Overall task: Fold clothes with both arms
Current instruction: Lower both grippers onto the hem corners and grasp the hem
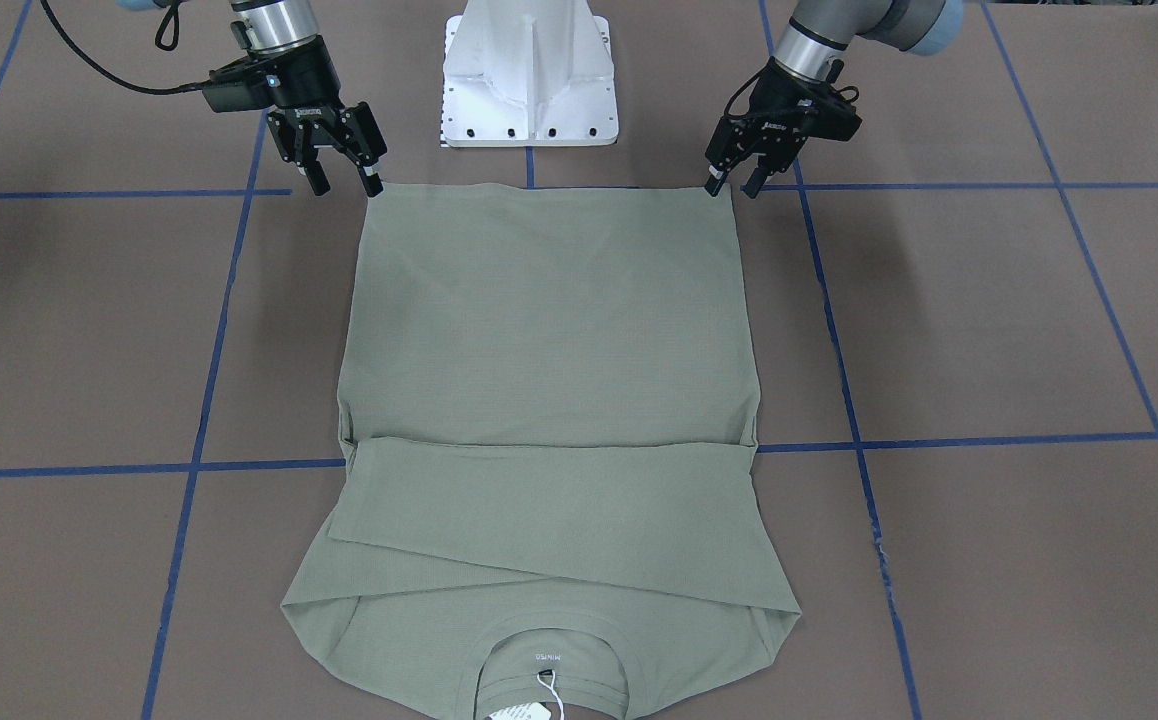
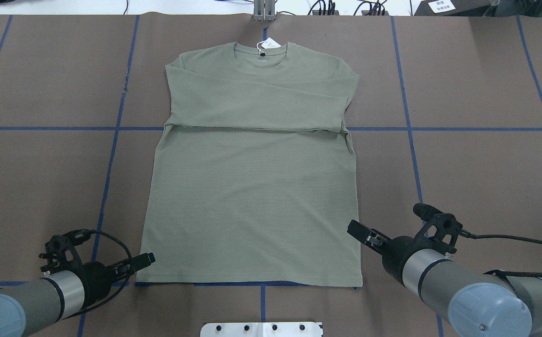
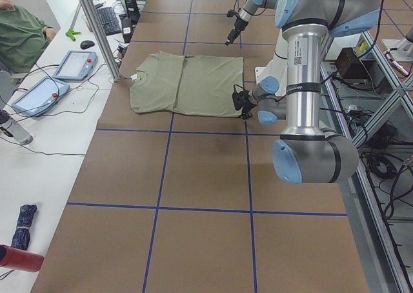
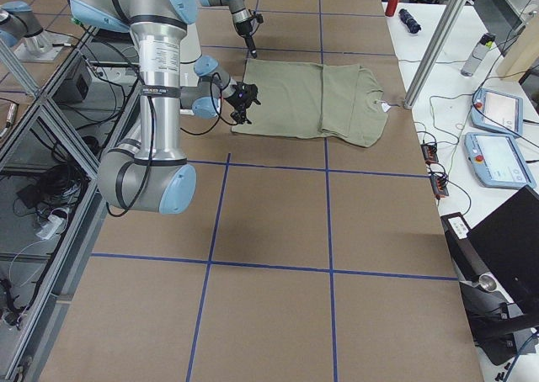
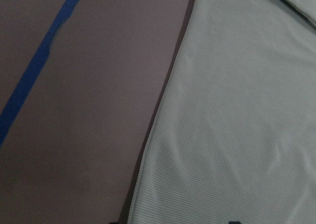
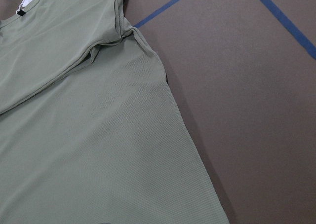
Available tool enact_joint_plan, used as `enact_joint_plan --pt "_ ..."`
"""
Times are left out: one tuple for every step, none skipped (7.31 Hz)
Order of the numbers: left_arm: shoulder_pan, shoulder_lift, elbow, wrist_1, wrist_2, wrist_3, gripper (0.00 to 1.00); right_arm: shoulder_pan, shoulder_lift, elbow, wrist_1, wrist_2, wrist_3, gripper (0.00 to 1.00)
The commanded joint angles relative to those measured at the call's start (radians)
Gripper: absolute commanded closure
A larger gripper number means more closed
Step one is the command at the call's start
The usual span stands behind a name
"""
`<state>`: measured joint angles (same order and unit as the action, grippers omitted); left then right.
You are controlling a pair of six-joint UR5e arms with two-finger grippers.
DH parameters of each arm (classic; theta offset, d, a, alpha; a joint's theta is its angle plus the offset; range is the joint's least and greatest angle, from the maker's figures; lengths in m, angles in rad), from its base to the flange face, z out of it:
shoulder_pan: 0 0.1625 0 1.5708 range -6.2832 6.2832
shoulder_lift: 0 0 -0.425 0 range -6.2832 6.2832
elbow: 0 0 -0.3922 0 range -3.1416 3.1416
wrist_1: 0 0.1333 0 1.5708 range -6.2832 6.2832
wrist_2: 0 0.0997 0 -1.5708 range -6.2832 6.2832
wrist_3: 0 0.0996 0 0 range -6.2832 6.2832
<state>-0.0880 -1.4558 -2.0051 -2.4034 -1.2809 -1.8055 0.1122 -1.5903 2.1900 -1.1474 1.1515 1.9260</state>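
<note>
On the brown counter [image 2: 486, 164] the shirt [image 2: 252, 187] lay flat, probably light and limp, best pinched at its hem corners, where left gripper [image 1: 732, 185] and right gripper [image 1: 345, 186] hovered, both spread.

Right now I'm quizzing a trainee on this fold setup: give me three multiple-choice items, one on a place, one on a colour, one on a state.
1. Which way does the shirt's collar point? A toward the robot; B away from the robot; C sideways.
2. What colour are the tape lines on the table? A red; B blue; C yellow.
3. How do the sleeves lie? A spread sideways; B hanging off the table; C folded across the chest.
Answers: 1 B, collar and white tag lie at the far edge; 2 B, every line is blue; 3 C, both cross the chest.
</note>
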Motion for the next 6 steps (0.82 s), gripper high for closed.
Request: enact_joint_plan --pt "0.002 -0.034 0.025 0.001 -0.001 0.001 0.21 -0.002 0.003 -0.003 0.0 -0.006 -0.001 0.05" --pt "0.002 -0.034 0.025 0.003 -0.001 0.002 0.21 -0.002 0.003 -0.003 0.0 -0.006 0.001 0.05" --pt "0.01 -0.034 0.026 0.003 -0.001 0.003 0.21 -0.002 0.004 -0.003 0.0 -0.006 -0.001 0.05" --pt "0.017 -0.034 0.031 0.003 -0.001 0.003 0.21 -0.002 0.004 -0.003 0.0 -0.006 -0.001 0.05" --pt "0.022 -0.031 0.032 0.003 -0.003 0.008 0.21 -0.003 0.006 -0.003 0.0 -0.006 -0.001 0.04" --pt "0.021 -0.026 0.031 0.003 -0.003 0.032 0.21 -0.002 0.004 -0.003 0.0 -0.006 -0.001 0.05"
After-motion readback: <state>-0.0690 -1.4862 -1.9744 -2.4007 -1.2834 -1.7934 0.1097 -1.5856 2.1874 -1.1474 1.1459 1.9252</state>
